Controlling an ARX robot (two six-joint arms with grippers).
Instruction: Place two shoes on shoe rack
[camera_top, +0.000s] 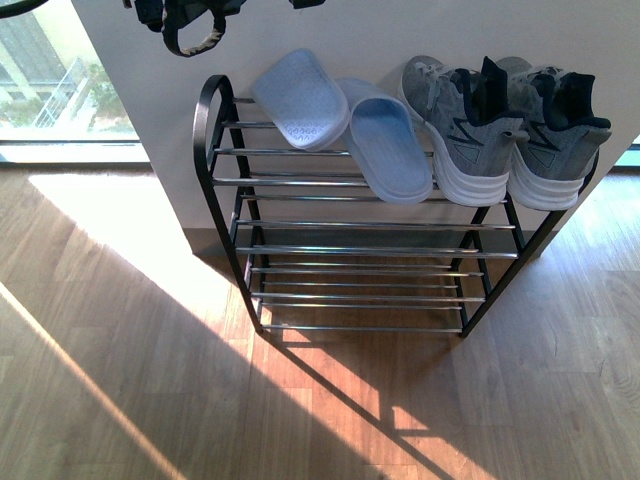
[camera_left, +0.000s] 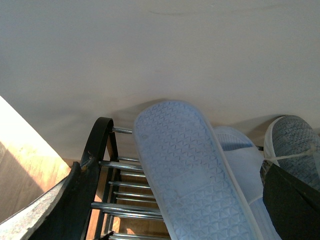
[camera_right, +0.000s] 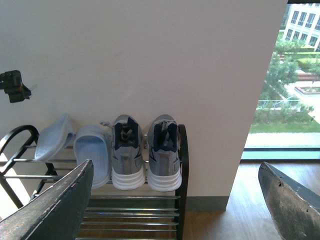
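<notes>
The black shoe rack (camera_top: 222, 170) stands against a white wall, and all the shoes sit on its top tier. At the left, one pale blue slide (camera_top: 300, 98) leans sole-out against the wall. The other slide (camera_top: 390, 148) lies flat beside it. Two grey sneakers (camera_top: 462, 125) (camera_top: 555, 135) stand at the right end, heels outward. My left gripper (camera_left: 171, 167) is open close above the leaning slide (camera_left: 190, 175), with a finger (camera_left: 60, 205) showing on either side of it. My right gripper (camera_right: 175, 165) is open, farther back, facing the sneakers (camera_right: 127, 155) and the rack (camera_right: 183, 165).
The lower tiers of silver rods (camera_top: 360, 290) hold nothing. Wooden floor (camera_top: 150, 380) spreads in front with sunlit patches. The white wall (camera_top: 400, 30) rises behind the rack, and there are windows to the left (camera_top: 50, 80) and to the right (camera_right: 295, 80). A dark arm part (camera_top: 190, 25) hangs at the top.
</notes>
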